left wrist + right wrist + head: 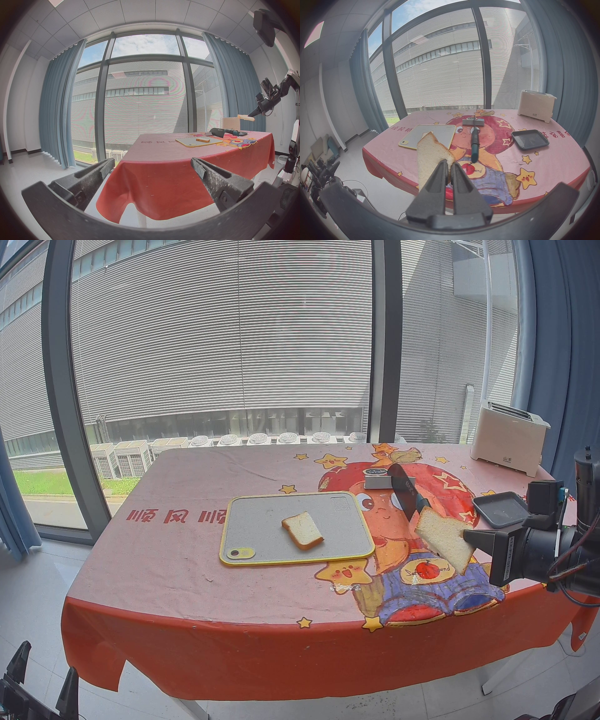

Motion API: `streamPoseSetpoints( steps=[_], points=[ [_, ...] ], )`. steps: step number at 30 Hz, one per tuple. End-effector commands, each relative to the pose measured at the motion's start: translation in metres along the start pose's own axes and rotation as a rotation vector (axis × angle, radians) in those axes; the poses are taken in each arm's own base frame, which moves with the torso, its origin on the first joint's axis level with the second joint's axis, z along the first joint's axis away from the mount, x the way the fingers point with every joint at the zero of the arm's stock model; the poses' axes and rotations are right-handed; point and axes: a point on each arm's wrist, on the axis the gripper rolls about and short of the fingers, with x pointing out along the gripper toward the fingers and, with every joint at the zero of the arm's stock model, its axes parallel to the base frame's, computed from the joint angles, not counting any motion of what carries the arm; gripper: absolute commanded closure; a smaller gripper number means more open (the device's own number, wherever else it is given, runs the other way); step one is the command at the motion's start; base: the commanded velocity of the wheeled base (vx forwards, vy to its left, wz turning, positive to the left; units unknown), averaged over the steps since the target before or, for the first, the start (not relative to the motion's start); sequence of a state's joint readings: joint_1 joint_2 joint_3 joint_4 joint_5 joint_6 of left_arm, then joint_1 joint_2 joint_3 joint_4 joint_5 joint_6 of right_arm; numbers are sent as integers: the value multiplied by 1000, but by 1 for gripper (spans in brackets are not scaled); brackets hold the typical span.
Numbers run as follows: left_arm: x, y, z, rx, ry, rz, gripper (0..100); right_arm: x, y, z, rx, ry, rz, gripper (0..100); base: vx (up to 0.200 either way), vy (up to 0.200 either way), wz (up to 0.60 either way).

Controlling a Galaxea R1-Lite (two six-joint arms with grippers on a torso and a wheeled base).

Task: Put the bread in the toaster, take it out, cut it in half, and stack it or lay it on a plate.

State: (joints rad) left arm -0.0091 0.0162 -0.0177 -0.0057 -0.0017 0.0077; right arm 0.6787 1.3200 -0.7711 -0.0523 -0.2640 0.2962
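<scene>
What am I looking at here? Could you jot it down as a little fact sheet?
Right jaws: shut on a bread slice, held in the air over the table
Left jaws: open, holding nothing, low and off to the table's left
Cutting board: smaller bread piece lying on it
Knife: on the table, between board and plate
Plate: dark, square, in front of the toaster
Toaster: far right corner of the table

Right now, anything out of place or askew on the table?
Nothing spilled or damaged. The right gripper pinches a bread slice by one edge, tilted, above the table. The knife lies off the cutting board, which holds a second bread piece.
</scene>
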Motion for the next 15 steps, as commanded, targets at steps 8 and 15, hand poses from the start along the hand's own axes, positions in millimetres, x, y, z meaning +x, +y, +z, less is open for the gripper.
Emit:
streamPoseSetpoints(
  steps=[8,15],
  points=[
    [0,0,-5,3,1,2,0,2,0,0,2,3,-3,100,0,-200,0],
    [0,0,-5,0,1,2,0,2,0,0,2,2,-6,100,0,-200,0]
  ],
)
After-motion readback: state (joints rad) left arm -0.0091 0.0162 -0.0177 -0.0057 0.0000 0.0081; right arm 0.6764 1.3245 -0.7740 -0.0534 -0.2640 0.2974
